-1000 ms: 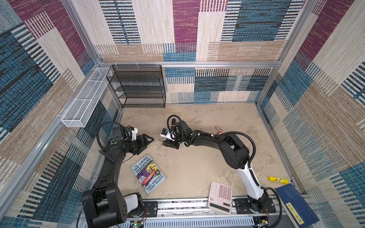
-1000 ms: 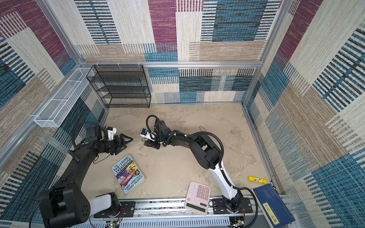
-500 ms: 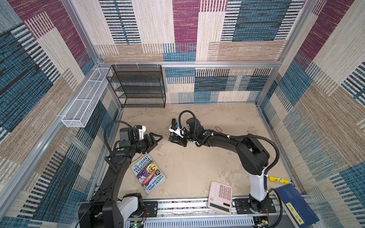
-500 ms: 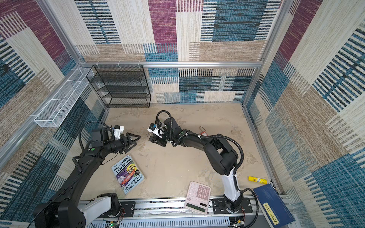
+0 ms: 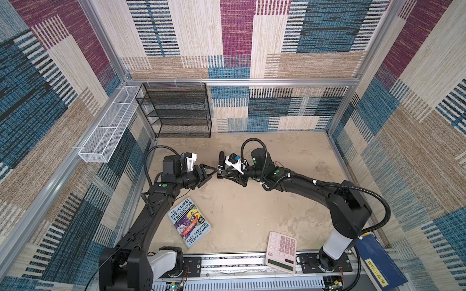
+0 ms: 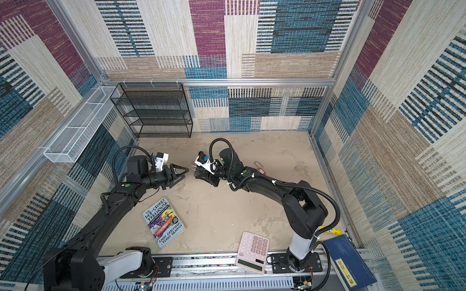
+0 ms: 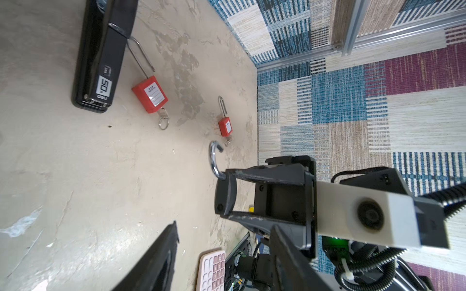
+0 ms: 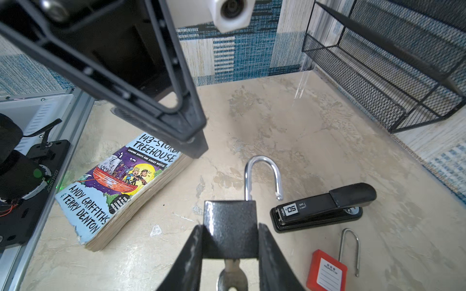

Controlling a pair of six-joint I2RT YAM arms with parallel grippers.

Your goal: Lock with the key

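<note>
Book (image 8: 118,186): 143-Storey Treehouse; stapler (image 7: 100,63): deli 50.

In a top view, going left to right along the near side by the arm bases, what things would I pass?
Treehouse book → pink calculator → dark blue case

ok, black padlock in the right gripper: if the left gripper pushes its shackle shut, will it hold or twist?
Likely rigid and heavy for its size: the black padlock and shackle look like solid metal. The right gripper pinches only its flat, glossy sides, so an off-centre push on the open shackle may pivot or slip it.
</note>
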